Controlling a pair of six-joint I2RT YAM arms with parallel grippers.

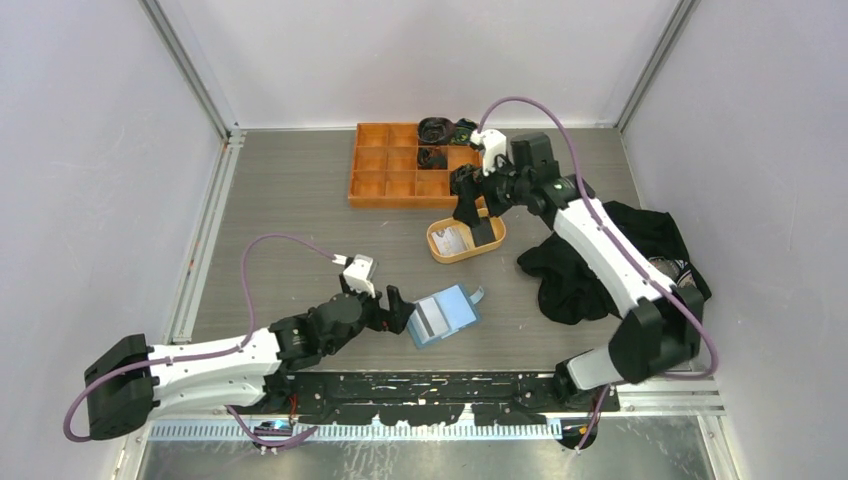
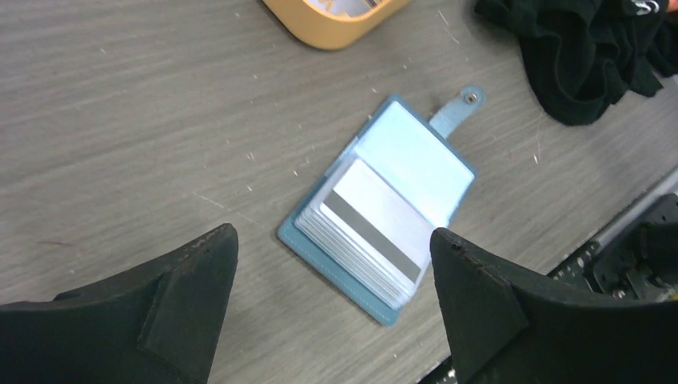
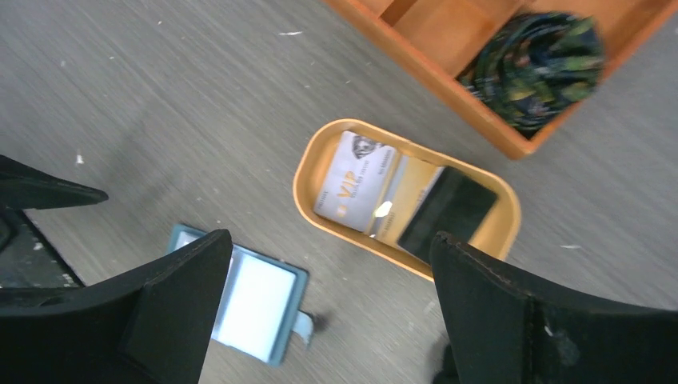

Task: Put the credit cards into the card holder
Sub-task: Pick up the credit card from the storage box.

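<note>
left gripper [image 1: 402, 306] spread beside the open card holder [image 2: 376, 200] near the bench's [image 1: 290, 200] front edge — right gripper [image 3: 329, 238] spread above credit cards [image 3: 356, 188] in the dish [image 3: 305, 172].

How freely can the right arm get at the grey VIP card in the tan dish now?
Probably yes. The right gripper hangs open right above the tan dish, nothing between. The grey VIP card lies flat and uncovered, a black card beside it; the dish's low wall may hamper sliding a finger under.
</note>
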